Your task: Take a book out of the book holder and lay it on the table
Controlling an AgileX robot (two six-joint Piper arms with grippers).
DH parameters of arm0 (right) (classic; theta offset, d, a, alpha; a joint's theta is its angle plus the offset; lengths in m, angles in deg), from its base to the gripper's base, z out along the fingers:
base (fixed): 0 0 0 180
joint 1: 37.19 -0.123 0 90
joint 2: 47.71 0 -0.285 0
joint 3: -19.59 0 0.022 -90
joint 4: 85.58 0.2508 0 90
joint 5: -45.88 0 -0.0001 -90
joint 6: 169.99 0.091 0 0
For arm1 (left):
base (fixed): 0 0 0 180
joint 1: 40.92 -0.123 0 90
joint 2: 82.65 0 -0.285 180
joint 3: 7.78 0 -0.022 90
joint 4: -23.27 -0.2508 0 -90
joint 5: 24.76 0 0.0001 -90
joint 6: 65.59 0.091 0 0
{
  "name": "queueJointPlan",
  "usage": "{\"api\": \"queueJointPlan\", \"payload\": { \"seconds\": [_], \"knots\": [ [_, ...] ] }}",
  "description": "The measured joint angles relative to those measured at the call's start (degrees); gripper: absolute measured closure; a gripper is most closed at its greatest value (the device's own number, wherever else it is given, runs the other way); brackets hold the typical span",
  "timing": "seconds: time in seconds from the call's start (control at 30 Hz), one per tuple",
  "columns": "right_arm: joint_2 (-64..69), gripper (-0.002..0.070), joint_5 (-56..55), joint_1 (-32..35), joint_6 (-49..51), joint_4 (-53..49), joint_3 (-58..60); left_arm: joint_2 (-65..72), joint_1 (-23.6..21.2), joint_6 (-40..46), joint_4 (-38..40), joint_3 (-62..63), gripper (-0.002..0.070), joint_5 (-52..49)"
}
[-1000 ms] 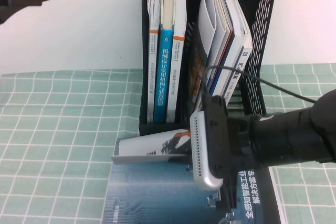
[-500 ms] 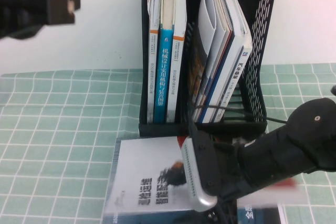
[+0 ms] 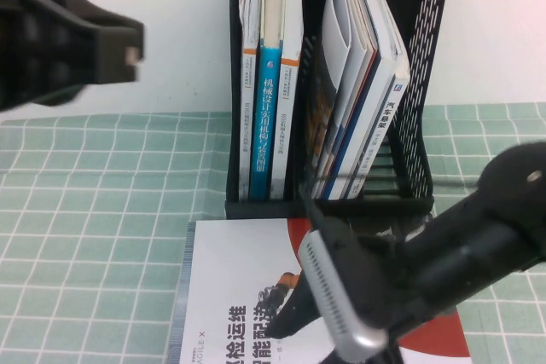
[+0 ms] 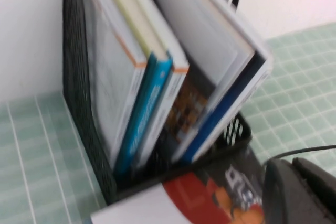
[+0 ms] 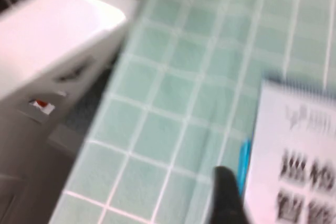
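Table (image 3: 94,210) in pale green cloth with a white grid fills the lower part of the high view, meeting a white wall behind. Against that wall stands the book holder (image 3: 422,57), a black rack with 2 compartments and slotted side walls. Its left compartment holds 3 upright books, the middle one the blue-spined book (image 3: 270,117); its right compartment holds several leaning books (image 3: 363,66) tilted toward the right wall.

Just in front of the rack the book (image 3: 243,283) lies flat on the table, white cover up, with a dark red circle and dark printed characters showing. In the left wrist view the same book (image 4: 210,203) shows its red circle and an orange figure right at the foot of the rack (image 4: 79,103).

The right arm reaches in from the right, low over the book, and the right gripper (image 3: 286,317) sits above the white cover; one dark fingertip (image 5: 226,192) shows at the book's edge (image 5: 299,156) in the right wrist view, and the jaws are apart.

The left gripper (image 3: 128,49) hangs high at the left, well apart from the rack, its state unclear.
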Motion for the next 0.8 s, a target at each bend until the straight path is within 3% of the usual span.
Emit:
{"api": "queueJointPlan", "payload": {
  "seconds": [0.07, 0.2, 0.27, 0.4, 0.63, 0.8],
  "knots": [
    [-3.1, 0.0307, 2.1, 0.0, 0.6, -2.1, -1.7, -2.4, 0.0, 1.8, 0.0, -0.1, 0.0678, 1.1],
    [-11.8, 0.0561, 2.8, 0.0, 4.7, -10.1, -8.1, -8.8, 0.0, 3.9, -0.4, -0.1, 0.0678, 3.4],
    [-16.3, 0.0626, 2.4, 0.0, 9.3, -15.9, -11.9, -12.4, 0.0, 4.3, -1.3, -0.1, 0.0678, 3.9],
    [-24.3, 0.0664, 0.7, 0.0, 22.8, -30.6, -16.9, -18.3, 0.0, 6.9, -1.9, -4.1, 0.0678, 8.2],
    [-35.6, 0.0673, 5.5, 0.0, 61.7, -61.7, -16.4, -30.0, 0.0, 13.4, -2.4, -26.4, 0.0678, 25.0],
    [-45.8, 0.0673, 8.7, 0.0, 79.7, -72.3, -7.7, -37.5, 0.0, 19.7, -7.9, -41.6, 0.0678, 37.3]
  ]
}}
